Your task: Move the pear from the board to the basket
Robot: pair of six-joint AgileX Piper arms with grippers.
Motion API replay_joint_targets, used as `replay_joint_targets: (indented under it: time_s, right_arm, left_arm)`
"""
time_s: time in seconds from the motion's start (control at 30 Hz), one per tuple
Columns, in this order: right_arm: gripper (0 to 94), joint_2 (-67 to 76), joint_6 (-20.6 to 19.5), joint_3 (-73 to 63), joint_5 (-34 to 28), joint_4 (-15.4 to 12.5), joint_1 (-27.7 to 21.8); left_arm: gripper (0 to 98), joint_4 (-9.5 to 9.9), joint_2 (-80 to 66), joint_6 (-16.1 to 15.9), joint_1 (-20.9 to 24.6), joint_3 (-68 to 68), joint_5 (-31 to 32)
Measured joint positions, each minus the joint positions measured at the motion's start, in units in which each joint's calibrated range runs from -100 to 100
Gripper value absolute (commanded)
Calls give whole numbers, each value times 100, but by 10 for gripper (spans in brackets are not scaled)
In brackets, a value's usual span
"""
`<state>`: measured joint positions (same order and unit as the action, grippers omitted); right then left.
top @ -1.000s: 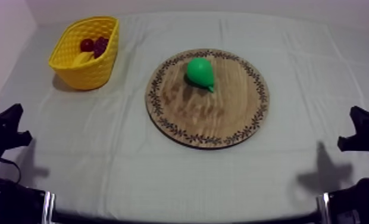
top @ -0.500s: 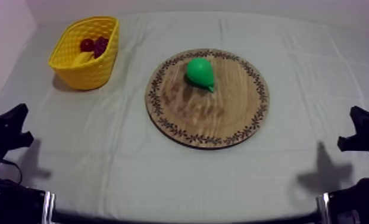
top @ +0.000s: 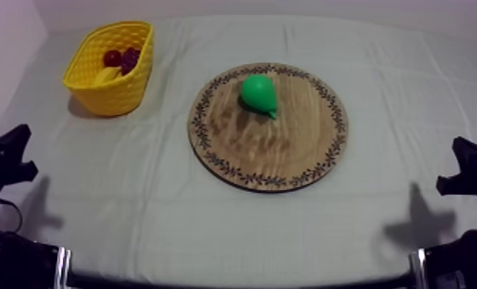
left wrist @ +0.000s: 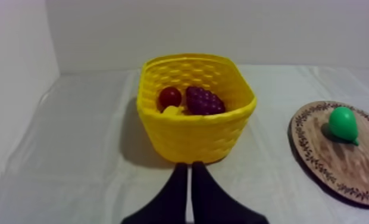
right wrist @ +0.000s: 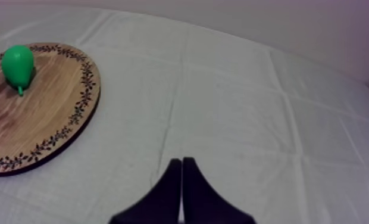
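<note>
On the wooden board (top: 288, 150), toward its far-left part and well apart from the yellow basket (top: 78, 69), one green pear (top: 258, 94): I judge it light, stiff and smooth (likely slippery), best gripped across its round belly; left gripper (left wrist: 190, 171) and right gripper (right wrist: 181, 164) both pinched to narrow wedges, empty.

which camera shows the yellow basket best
The left wrist view: the yellow basket stands near, its front wall, rim and the grapes, small red fruit and banana inside all plain. The top view shows it smaller, from above, at the far left corner of the table.
</note>
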<state>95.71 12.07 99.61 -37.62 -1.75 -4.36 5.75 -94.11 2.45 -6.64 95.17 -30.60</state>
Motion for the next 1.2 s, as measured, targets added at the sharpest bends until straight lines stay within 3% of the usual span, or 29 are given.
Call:
replay_joint_targets:
  time_s: [0.33,0.6,0.93,1.2]
  right_arm:
    - [3,0,0,0,0,0,0]
    - [3,0,0,0,0,0,0]
    - [3,0,0,0,0,0,0]
    - [3,0,0,0,-1,0,0]
  left_arm:
    - [1,-18,1464,-154,-67,-1238,3]
    - [1,-236,2831,-373,-144,-2338,3]
    - [1,-236,4628,-331,-560,-3928,4]
    - [1,-128,5872,-81,-925,-5328,-73]
